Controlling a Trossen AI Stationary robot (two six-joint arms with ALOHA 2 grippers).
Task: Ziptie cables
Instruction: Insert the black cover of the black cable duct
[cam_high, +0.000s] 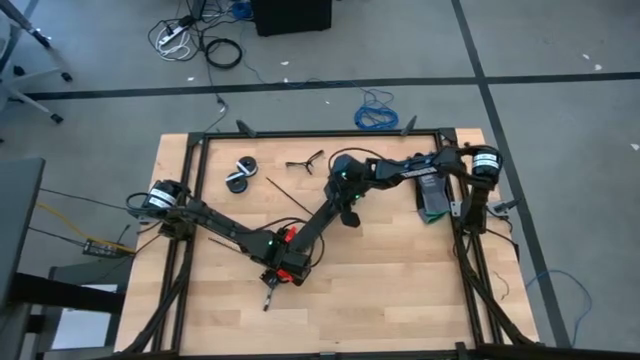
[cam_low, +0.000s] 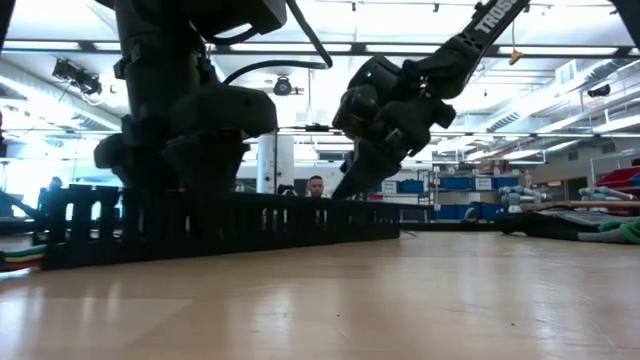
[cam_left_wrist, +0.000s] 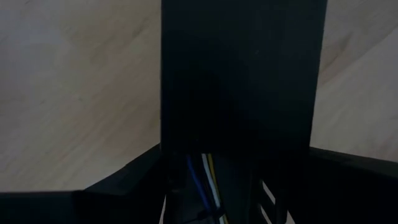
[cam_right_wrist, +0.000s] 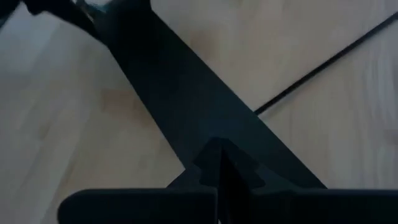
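Left tool (cam_high: 281, 262) down near worktop (cam_high: 400, 290) front-centre, clamped on black perforated strip (cam_high: 318, 225); coloured cables (cam_left_wrist: 205, 180) inside strip's channel. Right tool (cam_high: 349, 208) mid-worktop, shut, empty, just above strip's other end. Ziptie (cam_high: 287, 195) lying just beyond, twd back edge.

Pale wooden table (cam_high: 400, 290) bordered by a dark metal frame (cam_high: 320, 133). Lying on it: a long black perforated strip (cam_high: 318, 226) running diagonally across the middle; two round black objects (cam_high: 241, 175) near the far left corner; one thin black ziptie (cam_high: 288, 196) beside them; a small forked black piece (cam_high: 305, 161); a dark green-edged object (cam_high: 434, 197) at the right side.
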